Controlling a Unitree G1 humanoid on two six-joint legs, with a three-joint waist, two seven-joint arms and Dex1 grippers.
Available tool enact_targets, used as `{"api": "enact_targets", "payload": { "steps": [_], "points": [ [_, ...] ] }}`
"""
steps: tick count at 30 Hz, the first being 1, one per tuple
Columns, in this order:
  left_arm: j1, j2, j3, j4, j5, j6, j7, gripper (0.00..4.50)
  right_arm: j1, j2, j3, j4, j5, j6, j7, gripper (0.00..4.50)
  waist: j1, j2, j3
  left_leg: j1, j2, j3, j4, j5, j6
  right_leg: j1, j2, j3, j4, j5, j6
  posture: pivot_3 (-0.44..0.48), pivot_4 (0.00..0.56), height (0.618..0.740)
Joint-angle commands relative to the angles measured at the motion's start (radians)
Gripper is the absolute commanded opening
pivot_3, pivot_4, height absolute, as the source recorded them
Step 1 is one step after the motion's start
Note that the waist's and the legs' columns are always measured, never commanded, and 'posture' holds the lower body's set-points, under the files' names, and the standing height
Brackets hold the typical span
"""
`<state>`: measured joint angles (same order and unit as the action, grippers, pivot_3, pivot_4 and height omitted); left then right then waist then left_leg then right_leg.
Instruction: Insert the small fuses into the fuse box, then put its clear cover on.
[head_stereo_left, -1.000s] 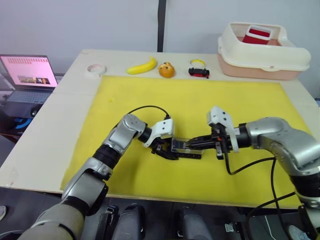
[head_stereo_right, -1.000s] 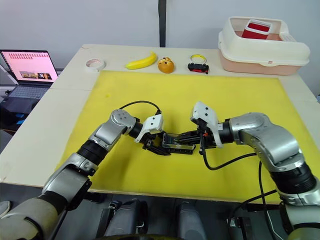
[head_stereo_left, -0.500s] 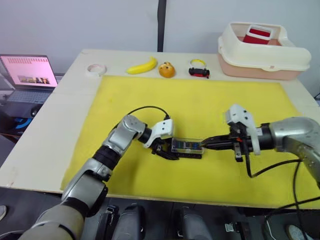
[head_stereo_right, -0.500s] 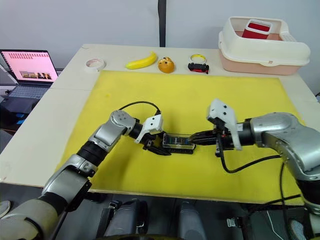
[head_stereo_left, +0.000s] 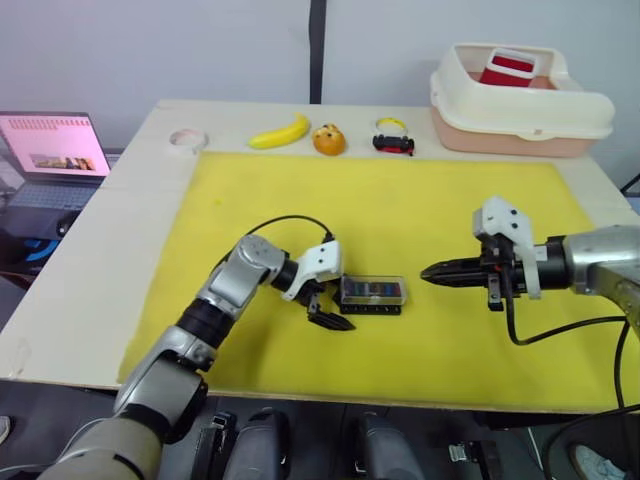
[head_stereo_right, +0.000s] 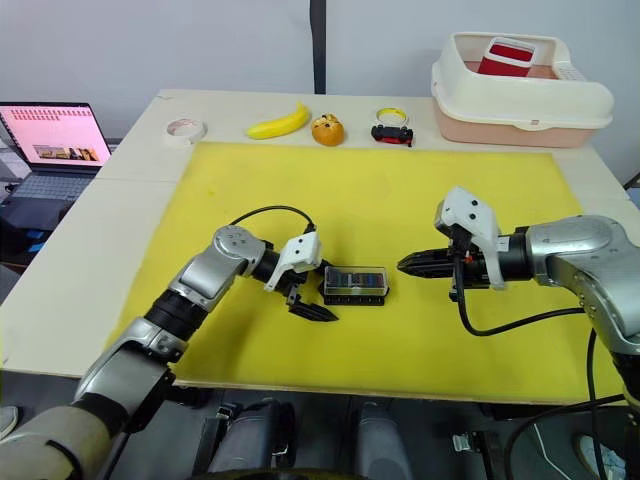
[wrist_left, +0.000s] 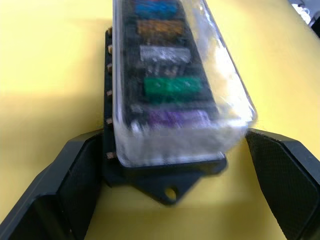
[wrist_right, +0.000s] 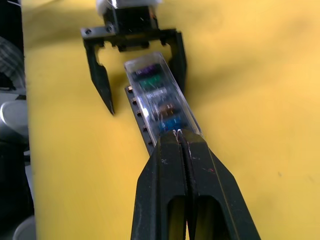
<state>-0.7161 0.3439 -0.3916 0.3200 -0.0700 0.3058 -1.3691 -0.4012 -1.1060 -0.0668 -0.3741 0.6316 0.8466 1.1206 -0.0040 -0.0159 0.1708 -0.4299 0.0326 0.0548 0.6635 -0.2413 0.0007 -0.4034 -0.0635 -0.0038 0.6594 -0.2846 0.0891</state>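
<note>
Between our spread left fingers (wrist_left: 60, 195) sits the near-left end of the fuse box (head_stereo_right: 355, 284), ungripped, clear cover (wrist_left: 175, 75) on over the small fuses (wrist_left: 172, 86). Our right gripper (head_stereo_right: 405, 265), pinched empty, hovers right of it on the yellow mat (head_stereo_right: 400, 190).

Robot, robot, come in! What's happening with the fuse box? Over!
Left gripper open, straddling fuse box end. Right gripper shut, clear of it. Clear cover on, fuses inside. Nothing blocking.
</note>
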Motion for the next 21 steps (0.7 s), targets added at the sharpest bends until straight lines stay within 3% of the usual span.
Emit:
{"api": "enact_targets", "payload": {
  "steps": [1, 7, 10, 17, 21],
  "points": [
    [0.056, 0.08, 0.067, -0.097, -0.045, 0.074, 0.01, 4.49, -0.017, -0.028, -0.047, 0.008, -0.006, -0.027, 0.017, 0.0, -0.01, 0.0, 0.0, 0.0, 0.0, 0.0, 0.0, 0.0, 0.0, 0.0, 0.0, 0.0, 0.0, 0.0, 0.0, 0.0, 0.15, 0.74],
    [0.162, 0.292, 0.238, -0.341, -0.173, 0.216, 0.014, 4.49, -0.006, -0.095, -0.07, 0.049, -0.042, -0.088, 0.071, 0.0, -0.014, 0.001, 0.001, 0.001, 0.001, -0.001, -0.001, 0.0, 0.0, -0.002, -0.001, 0.001, 0.002, -0.001, -0.002, 0.0, 0.15, 0.74],
    [0.193, 0.439, 0.36, -0.461, -0.261, 0.295, -0.009, 4.5, 0.013, -0.164, -0.099, 0.087, -0.07, -0.144, 0.138, 0.86, -0.007, 0.001, 0.002, 0.0, 0.001, -0.001, -0.002, 0.0, 0.0, -0.002, -0.001, 0.0, 0.002, -0.002, -0.003, 0.0, 0.15, 0.74],
    [0.289, 0.687, 0.563, -0.589, -0.41, 0.426, -0.042, 4.5, 0.117, -0.289, -0.185, 0.174, -0.121, -0.264, 0.3, 4.38, -0.009, 0.002, 0.003, 0.0, -0.001, 0.002, -0.002, 0.0, -0.001, -0.001, -0.008, -0.001, -0.003, -0.003, -0.005, 0.0, 0.15, 0.74],
    [0.376, 0.748, 0.637, -0.653, -0.474, 0.468, -0.029, 4.5, 0.167, -0.318, -0.222, 0.213, -0.155, -0.311, 0.336, 4.45, -0.01, 0.003, 0.003, 0.0, -0.001, 0.003, -0.003, 0.0, -0.001, -0.001, -0.008, 0.0, -0.003, -0.003, -0.005, 0.0, 0.15, 0.74]
  ]
}}
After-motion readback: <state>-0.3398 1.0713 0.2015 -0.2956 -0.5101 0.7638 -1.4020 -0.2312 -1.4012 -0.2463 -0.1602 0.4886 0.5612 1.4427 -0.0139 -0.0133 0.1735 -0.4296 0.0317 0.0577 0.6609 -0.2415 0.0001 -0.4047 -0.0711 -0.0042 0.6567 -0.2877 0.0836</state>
